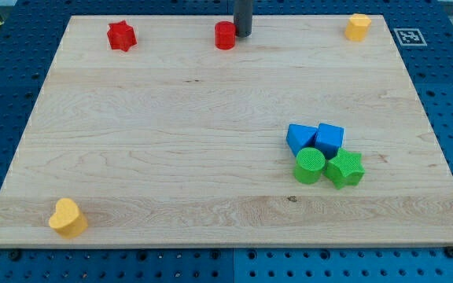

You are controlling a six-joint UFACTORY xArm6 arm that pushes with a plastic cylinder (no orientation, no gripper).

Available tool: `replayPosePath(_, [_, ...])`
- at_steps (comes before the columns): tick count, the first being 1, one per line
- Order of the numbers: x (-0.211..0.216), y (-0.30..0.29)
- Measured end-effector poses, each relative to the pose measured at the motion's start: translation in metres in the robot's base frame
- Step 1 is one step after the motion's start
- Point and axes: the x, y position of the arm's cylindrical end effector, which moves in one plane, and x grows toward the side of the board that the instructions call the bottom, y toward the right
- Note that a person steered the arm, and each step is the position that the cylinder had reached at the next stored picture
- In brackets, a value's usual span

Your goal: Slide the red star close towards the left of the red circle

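Observation:
The red star [121, 35] lies near the view's top left of the wooden board. The red circle [225, 35] lies near the top edge, a little left of the middle, well to the right of the star. My tip [243, 34] stands at the top edge, just right of the red circle and close against it, far to the right of the red star.
A yellow block [358, 27] sits at the top right corner. A yellow heart [68, 218] sits at the bottom left. Two blue blocks [302, 137] [329, 138], a green circle [310, 165] and a green star [344, 168] cluster at the right. The board [171, 141] lies on a blue pegboard.

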Motion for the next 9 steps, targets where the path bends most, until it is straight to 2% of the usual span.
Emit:
replayPosePath(3, [0.004,-0.043])
replayPosePath(4, [-0.009,-0.065])
replayPosePath(5, [-0.030,-0.103])
replayPosePath(7, [-0.039,-0.223])
replayPosePath(9, [-0.008,-0.236])
